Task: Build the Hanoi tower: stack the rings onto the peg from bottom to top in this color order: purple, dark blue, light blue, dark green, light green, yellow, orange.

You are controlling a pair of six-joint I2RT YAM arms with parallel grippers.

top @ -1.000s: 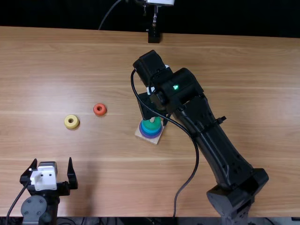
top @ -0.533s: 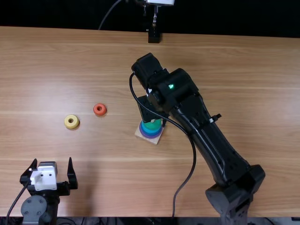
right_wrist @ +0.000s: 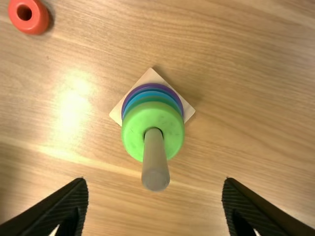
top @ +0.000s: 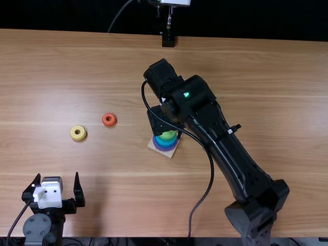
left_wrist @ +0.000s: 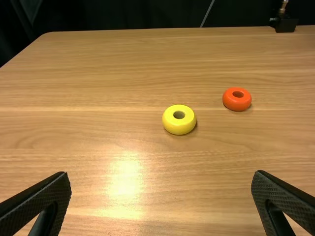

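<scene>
At bottom left in the top view, my left gripper [top: 57, 177] stands open over bare wood; the left wrist view shows its fingers wide apart [left_wrist: 161, 199]. My right gripper [top: 160, 121] is over the peg's base [top: 172, 154]. In the right wrist view the open right gripper [right_wrist: 155, 204] has the peg [right_wrist: 155, 164] between its spread fingers. A light green ring [right_wrist: 131, 135] is around the peg, on top of dark green, blue and purple rings [right_wrist: 152, 87]. The yellow ring [top: 78, 133] and orange ring [top: 109, 120] lie flat on the table, apart.
The right arm [top: 225, 138] stretches diagonally over the table [top: 113, 66] from the lower right, its cable hanging beside it. A black stand [top: 168, 39] is at the table's far edge.
A light green ring now shows on top of the stack, where dark green showed before. The right arm has shifted slightly, while the left arm has kept still.
</scene>
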